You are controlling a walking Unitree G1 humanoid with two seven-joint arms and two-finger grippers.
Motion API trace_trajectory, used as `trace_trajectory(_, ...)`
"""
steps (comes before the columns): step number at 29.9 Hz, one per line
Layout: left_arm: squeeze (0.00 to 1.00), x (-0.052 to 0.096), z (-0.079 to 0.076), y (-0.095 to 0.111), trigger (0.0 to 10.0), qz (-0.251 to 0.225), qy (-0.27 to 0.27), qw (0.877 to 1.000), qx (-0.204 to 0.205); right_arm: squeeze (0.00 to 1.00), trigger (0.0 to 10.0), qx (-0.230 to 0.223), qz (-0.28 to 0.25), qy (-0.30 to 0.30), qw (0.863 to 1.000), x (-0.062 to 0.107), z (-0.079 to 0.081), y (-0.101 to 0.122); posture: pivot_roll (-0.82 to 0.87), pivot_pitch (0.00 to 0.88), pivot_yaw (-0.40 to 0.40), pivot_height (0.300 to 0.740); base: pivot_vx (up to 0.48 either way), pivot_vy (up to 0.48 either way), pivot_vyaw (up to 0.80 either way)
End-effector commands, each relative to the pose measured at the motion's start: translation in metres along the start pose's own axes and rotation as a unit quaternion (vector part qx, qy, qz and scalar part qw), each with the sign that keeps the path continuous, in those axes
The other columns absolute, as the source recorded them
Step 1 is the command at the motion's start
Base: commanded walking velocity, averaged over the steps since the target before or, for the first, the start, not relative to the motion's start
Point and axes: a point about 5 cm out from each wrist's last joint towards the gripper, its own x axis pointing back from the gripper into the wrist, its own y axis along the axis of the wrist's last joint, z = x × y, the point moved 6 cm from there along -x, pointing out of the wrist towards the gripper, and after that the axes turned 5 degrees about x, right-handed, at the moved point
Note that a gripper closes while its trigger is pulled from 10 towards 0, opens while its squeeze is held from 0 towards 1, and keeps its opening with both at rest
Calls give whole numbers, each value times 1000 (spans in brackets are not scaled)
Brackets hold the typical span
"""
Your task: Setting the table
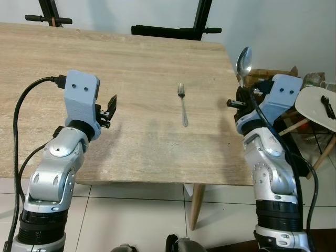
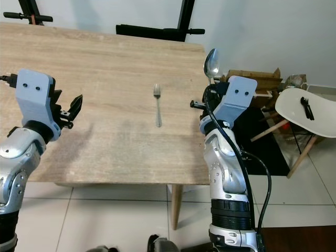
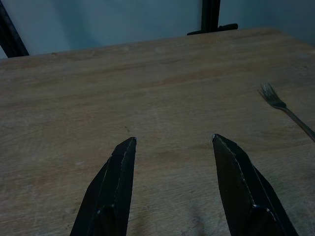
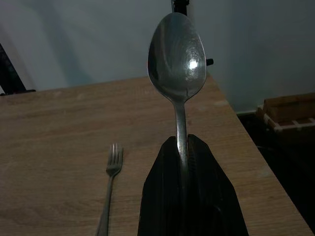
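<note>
A metal fork [image 1: 182,103] lies on the wooden table [image 1: 131,63], tines pointing away from me; it shows too in the left wrist view as the fork [image 3: 285,109] and in the right wrist view as the fork [image 4: 110,182]. My right gripper [image 1: 240,95] hovers at the table's right edge, shut on a metal spoon [image 1: 244,61] that stands upright with its bowl on top, the spoon [image 4: 178,64] rising from the fingers [image 4: 202,196]. My left gripper [image 1: 108,109] is open over the table's left part, nothing between its fingers [image 3: 115,182].
A white chair [image 2: 304,118] with a black object on its seat stands to the right of the table, beside a wooden crate [image 2: 260,79]. Black stand legs [image 1: 168,30] rest behind the table's far edge. Tiled floor lies below the near edge.
</note>
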Motion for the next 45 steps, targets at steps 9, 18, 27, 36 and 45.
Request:
trace_trajectory(9, 0, -2, -1, -2, 10000, 4, 1, 1000, 4, 0, 10000, -4, 6, -1, 1000, 2, -3, -1, -44, 58, -30, 740, 0, 0, -356)
trace_trajectory(18, 0, -3, -1, -3, 10000, 5, 1, 1000, 3, 0, 10000, -5, 7, -3, 1000, 2, -4, -1, -44, 57, -28, 740, 0, 0, -800)
trace_trajectory(27, 0, -5, -1, -4, 10000, 5, 0, 1000, 2, 0, 10000, -5, 8, 0, 1000, 2, -4, -1, -44, 51, -27, 740, 0, 0, -800)
trace_trajectory(36, 0, -7, -2, -5, 10000, 6, -2, 1000, 2, 0, 10000, -2, 8, 3, 1000, 1, -3, -1, -45, 45, -28, 740, 0, 0, -800)
trace_trajectory(45, 0, -5, -5, -7, 10000, 7, -3, 1000, 8, 0, 10000, 4, 6, 4, 1000, 1, -2, -1, -46, 45, -29, 740, 0, 0, -356)
